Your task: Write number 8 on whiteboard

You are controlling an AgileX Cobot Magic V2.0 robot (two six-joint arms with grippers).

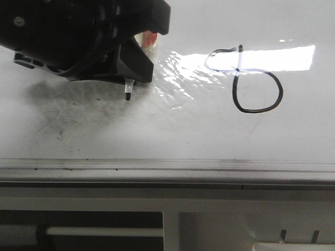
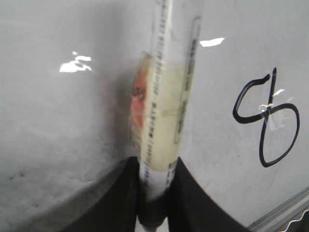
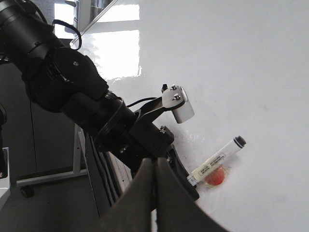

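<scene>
In the front view we see the whiteboard (image 1: 172, 130) lying flat across the bench, its grey rail at six o'clock. The number 8 (image 1: 246, 78) sits at about two o'clock from the middle of the board, lopsided, its small flat loop at ten o'clock of the large round one. Our left pincer (image 1: 137, 68) hangs at eleven o'clock, well apart from the figure, with the marker (image 1: 128, 90) sticking out below it and its dark tip pointing at the board. We cannot tell whether the tip touches. Since the line looks closed, we judge the writing done and the pen drawn aside so it does not smear the ink.

In the left wrist view the marker (image 2: 161, 125) runs from six o'clock up the middle, clamped between the two black fingers (image 2: 193, 203) of the left pincer near its writing tip. That grip leaves only the short tip free to reach down to the board. The number 8 (image 2: 265, 121) lies at three o'clock.

In the right wrist view our right pincer (image 3: 154, 193) shows its fingers pressed together with nothing between them. It stays off the board, looking on at the left arm (image 3: 72, 106) and the marker (image 3: 217, 159), presumably because one arm suffices.
</scene>
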